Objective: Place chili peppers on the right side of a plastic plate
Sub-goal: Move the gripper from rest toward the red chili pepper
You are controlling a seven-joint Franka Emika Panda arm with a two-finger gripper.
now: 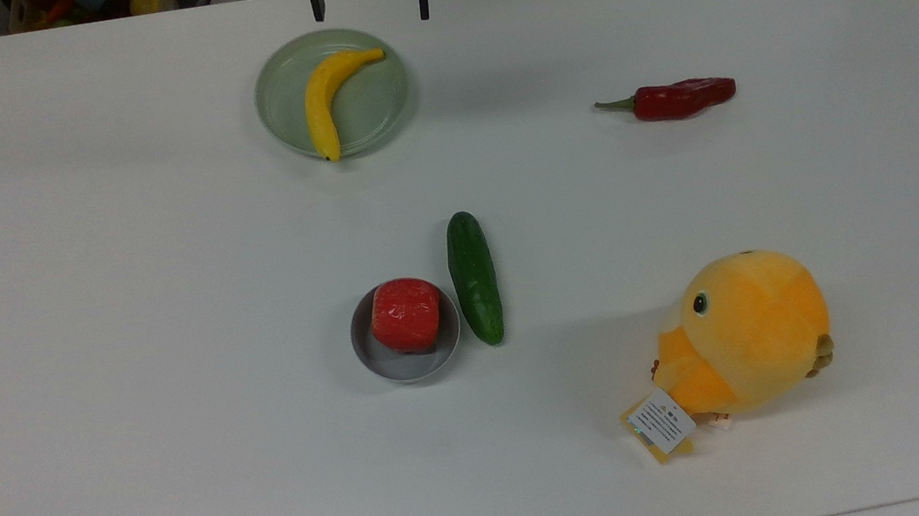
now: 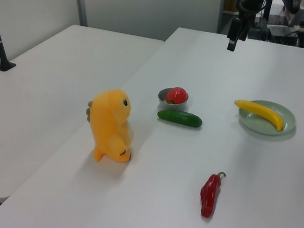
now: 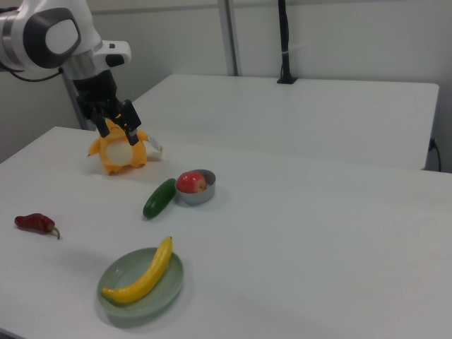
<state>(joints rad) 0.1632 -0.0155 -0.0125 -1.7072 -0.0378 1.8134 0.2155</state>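
Dangling white tag [image 1: 660,422], print seemingly unreadable, plush toy [image 1: 745,332]

Chili pepper [image 1: 675,99]: glossy, dark-red skin, slightly wrinkled. Plastic plate [image 1: 278,105]: smooth, pale green, semi-gloss. Banana [image 1: 326,99]: smooth, satin yellow. Cucumber [image 1: 473,276]: glossy dark green. Bowl [image 1: 407,363]: smooth grey, matt. Plush toy [image 1: 745,332]: soft orange cloth, paper tag attached. Table [image 1: 127,334]: matt white.

Top view overhead — side views face across table [image 1: 181,415].
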